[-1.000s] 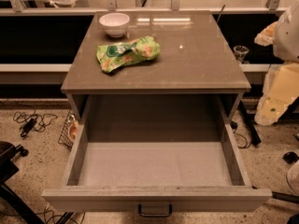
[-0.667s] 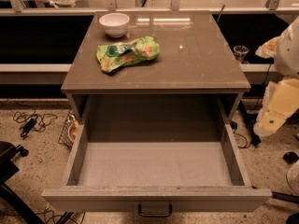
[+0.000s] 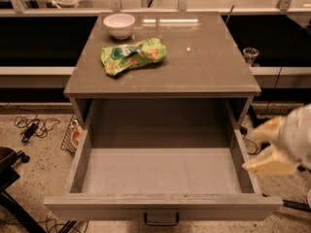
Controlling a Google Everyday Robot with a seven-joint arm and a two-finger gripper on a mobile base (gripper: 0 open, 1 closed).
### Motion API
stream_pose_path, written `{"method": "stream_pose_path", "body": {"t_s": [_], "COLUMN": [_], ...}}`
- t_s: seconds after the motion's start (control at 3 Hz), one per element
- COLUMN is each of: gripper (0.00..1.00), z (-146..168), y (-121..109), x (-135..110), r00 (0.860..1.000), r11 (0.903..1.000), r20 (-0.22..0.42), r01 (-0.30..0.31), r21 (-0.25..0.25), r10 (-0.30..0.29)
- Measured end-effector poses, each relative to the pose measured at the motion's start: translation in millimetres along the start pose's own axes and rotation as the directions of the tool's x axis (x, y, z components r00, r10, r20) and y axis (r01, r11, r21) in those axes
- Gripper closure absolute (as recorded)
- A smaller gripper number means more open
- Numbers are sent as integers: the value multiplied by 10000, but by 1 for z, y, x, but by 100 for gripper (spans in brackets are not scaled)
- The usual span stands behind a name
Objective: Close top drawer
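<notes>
The top drawer (image 3: 160,204) is pulled fully out toward me, its wide grey-brown inside bare. Its small dark bar handle (image 3: 161,220) sits at the centre of the front panel, at the bottom edge of the view. My gripper (image 3: 247,150) is at the right, just outside the drawer's right side wall, above its front corner. Its two cream fingers (image 3: 269,165) point left toward the drawer and stand apart, holding nothing. The two lower drawers are out of view.
On the cabinet top (image 3: 209,67) lie a white bowl (image 3: 119,24) and a green snack bag (image 3: 133,56). Cables (image 3: 29,127) and a dark chair base (image 3: 9,178) are on the floor at left. A small glass (image 3: 250,55) stands at right.
My gripper has come down from high at the right and moved left, close to the drawer's right front corner. The drawer has not moved.
</notes>
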State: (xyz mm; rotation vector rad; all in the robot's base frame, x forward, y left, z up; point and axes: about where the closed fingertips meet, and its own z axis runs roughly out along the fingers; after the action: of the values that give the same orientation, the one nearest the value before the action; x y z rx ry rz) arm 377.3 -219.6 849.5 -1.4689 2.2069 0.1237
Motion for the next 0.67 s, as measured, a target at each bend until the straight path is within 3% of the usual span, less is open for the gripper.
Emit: {"method": "stream_pose_path", "body": {"t_s": [0.33, 0.67], "gripper": [79, 99], "z": [52, 92], "y": [58, 116], "x": [43, 82], "r00": [9945, 9889], "r11": [9981, 9935], "r20": [872, 1027], "r01": [-601, -1031], "r21": [141, -491], "r10": [586, 1077]}}
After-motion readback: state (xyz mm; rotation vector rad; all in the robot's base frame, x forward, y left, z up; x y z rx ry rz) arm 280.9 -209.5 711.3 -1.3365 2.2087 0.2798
